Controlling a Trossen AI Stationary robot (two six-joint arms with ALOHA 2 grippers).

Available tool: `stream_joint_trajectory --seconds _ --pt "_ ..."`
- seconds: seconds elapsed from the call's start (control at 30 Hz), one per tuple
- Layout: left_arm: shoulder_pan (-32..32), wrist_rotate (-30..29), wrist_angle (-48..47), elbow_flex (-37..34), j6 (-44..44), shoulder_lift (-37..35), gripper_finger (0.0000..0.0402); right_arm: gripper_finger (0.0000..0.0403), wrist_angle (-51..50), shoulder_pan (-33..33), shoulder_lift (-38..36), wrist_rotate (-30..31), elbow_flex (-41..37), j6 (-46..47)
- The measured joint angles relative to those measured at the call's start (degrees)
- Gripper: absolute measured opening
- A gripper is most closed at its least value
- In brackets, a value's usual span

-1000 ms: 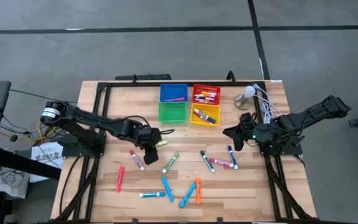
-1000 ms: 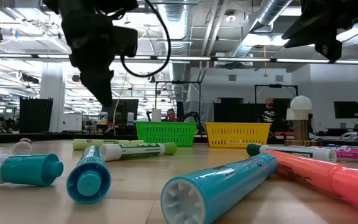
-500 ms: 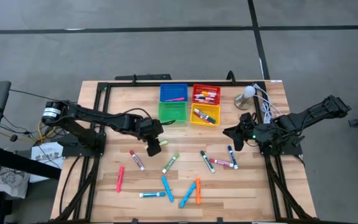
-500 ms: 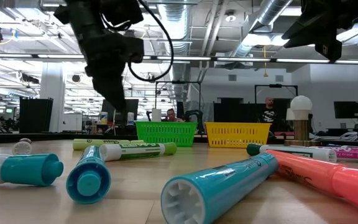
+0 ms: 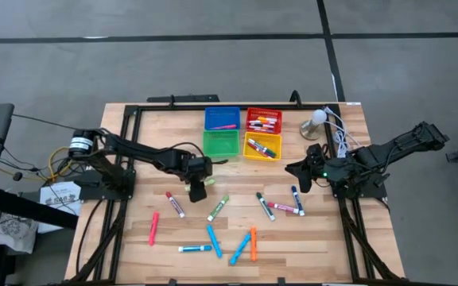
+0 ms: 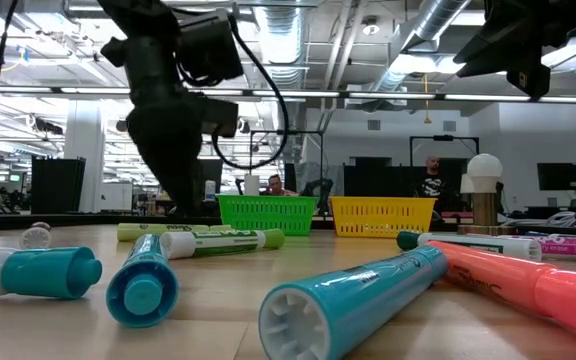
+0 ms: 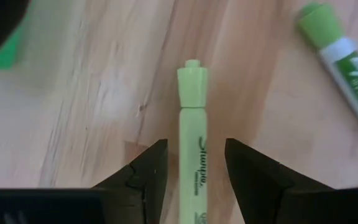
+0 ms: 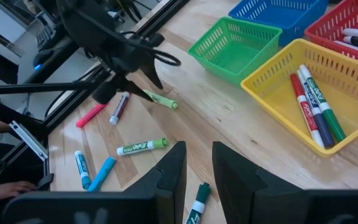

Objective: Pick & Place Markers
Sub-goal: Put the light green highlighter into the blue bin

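Observation:
A yellow-green highlighter lies flat on the wooden table, just near of the green bin. My left gripper points steeply down over it, open, one finger on each side of its barrel and a gap at both sides. In the right wrist view this gripper stands over the highlighter. Several other markers lie scattered over the near half of the table. My right gripper hangs at the table's right, raised, its fingers a little apart with nothing between them.
Blue, red and yellow bins stand at the far middle beside the green one; the red and yellow hold markers. A white bulb-shaped object and cables sit at the far right. A green-capped marker lies close to the highlighter.
My left gripper has come down toward the table and shifted a little toward the table's right, ending low over the yellow-green highlighter. The highlighter and the other markers lie where they were. My right arm has kept still.

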Motion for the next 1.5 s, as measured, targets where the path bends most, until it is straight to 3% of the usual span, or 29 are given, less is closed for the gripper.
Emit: stream_joint_trajectory --seconds 0.63,0.93,1.17,1.33,1.5 --pt "-0.11 0.6 0.49 0.37 0.29 8.07 0.0156 0.0067 0.03 -0.02 0.0 0.01 0.0 0.0" --pt "-0.15 0.92 1.5 -0.07 0.01 5.24 0.0065 0.0067 0.02 -0.01 0.0 0.01 0.0 0.0" --pt "-0.05 -0.29 1.25 -0.26 -1.41 2.87 0.0065 0.0067 0.01 -0.02 0.0 0.01 0.0 0.0" --pt "0.04 3.87 1.77 -0.26 -2.63 -0.95 0.0066 0.0067 0.02 -0.02 0.0 0.01 0.0 0.01" --pt "0.05 12.51 3.0 -0.15 -2.74 -7.39 0.0066 0.0067 0.02 -0.01 0.0 0.01 0.0 0.02"
